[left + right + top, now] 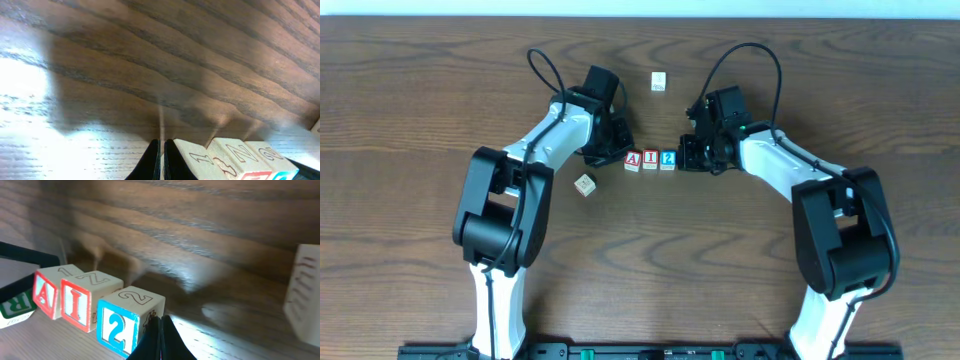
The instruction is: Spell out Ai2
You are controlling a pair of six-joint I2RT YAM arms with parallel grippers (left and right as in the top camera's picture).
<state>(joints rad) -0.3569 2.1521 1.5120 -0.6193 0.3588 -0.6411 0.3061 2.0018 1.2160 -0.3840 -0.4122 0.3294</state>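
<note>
Three white cubes stand in a row with small gaps at the table's middle: the A cube [633, 160], the I cube [650, 160] and the blue 2 cube [668, 159]. In the right wrist view they read A [46, 294], I [77, 304], 2 [120, 325]. My left gripper [617, 155] is shut and empty, its tips against the A cube's left side [161, 162]. My right gripper [686, 157] is shut and empty, its tips against the 2 cube's right side [161, 337].
A pale cube [584, 184] lies left of the row in front of the left arm. A white cube [659, 81] sits behind the row. A cube with a green R [15, 307] shows at the far left of the right wrist view.
</note>
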